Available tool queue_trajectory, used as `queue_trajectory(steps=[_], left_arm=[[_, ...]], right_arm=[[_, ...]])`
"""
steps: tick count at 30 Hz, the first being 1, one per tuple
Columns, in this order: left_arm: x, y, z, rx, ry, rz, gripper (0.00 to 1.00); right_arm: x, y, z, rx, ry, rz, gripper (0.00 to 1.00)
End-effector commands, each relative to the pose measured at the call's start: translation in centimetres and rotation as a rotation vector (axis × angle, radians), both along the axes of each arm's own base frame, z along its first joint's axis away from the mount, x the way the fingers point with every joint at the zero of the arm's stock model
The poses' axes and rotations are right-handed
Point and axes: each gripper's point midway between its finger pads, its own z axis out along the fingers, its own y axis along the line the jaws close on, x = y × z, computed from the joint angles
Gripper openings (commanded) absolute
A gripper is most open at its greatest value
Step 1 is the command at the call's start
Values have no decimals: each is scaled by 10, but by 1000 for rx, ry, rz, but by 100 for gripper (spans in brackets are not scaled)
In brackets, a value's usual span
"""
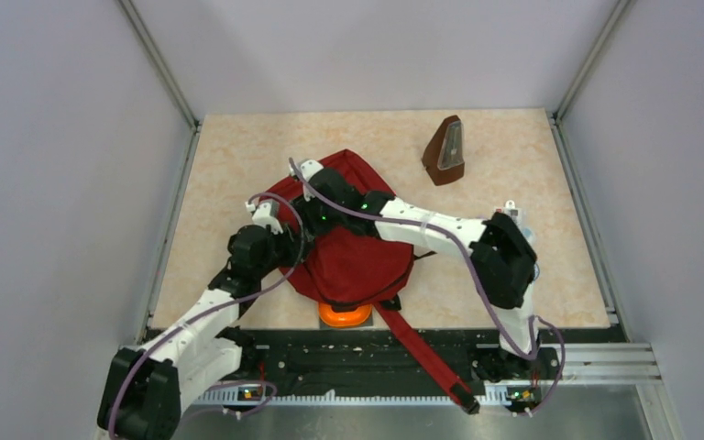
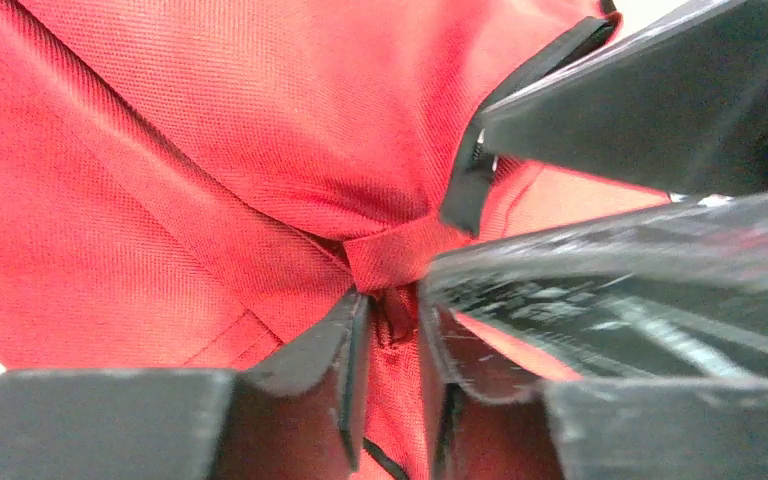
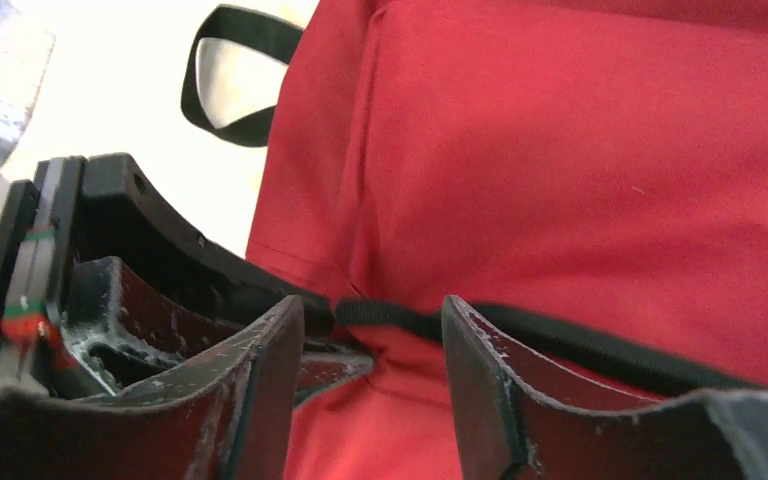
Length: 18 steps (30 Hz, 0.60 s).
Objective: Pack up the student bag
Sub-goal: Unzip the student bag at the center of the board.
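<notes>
The beige marbled tabletop (image 1: 238,156) carries the large dark-red fabric backpack (image 1: 357,261), which lies flat near the table's middle, towards the near edge. Both arms reach in over its upper left part, and their grippers meet there side by side, against the fabric.

A long red strap (image 1: 422,353) runs from the bag's near side across the black rail at the front. A brown wedge-shaped object (image 1: 445,151) stands well apart, far right of the bag. Part of a small orange thing (image 1: 344,315) peeks out from under the bag's near edge.

The right gripper (image 3: 372,335) stands moderately apart, with the bag's black zipper edge (image 3: 580,345) passing across just beyond its tips; a black strap loop (image 3: 250,20) lies on the table behind. The left gripper (image 2: 392,315) shows only a narrow gap. Red fabric fills it just below a short red webbing tab (image 2: 395,255); whether it pinches cannot be told.
</notes>
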Motion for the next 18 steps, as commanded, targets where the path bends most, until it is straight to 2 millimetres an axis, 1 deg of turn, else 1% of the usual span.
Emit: queue_trajectory(steps=[1,4,6,8,10,12,14,16,18], left_arm=[[1,-10,63,-82,-155,-30,35],[-10,7,61,-42,-109,40,50],[-15,15,62,-25,-96,72,55],[-19,18,66,-20,-85,83,59],[-24,19,72,-19,-75,78,61],[-25,20,79,-18,-75,81,64],[-23,19,87,-21,-85,86,69],[-18,13,96,-31,-83,59,73],[-13,2,106,-29,-59,-1,73]], right_arm=[[7,-35,75,81,-134,-90,56],[15,-56,74,59,-149,-144,60],[24,-65,70,51,-152,-178,61],[37,-70,66,54,-151,-213,62],[53,-74,65,46,-165,-252,64],[67,-79,61,-3,-199,-297,65],[77,-83,48,-59,-221,-333,67],[82,-86,33,-111,-223,-350,68],[80,-92,18,-159,-202,-359,68]])
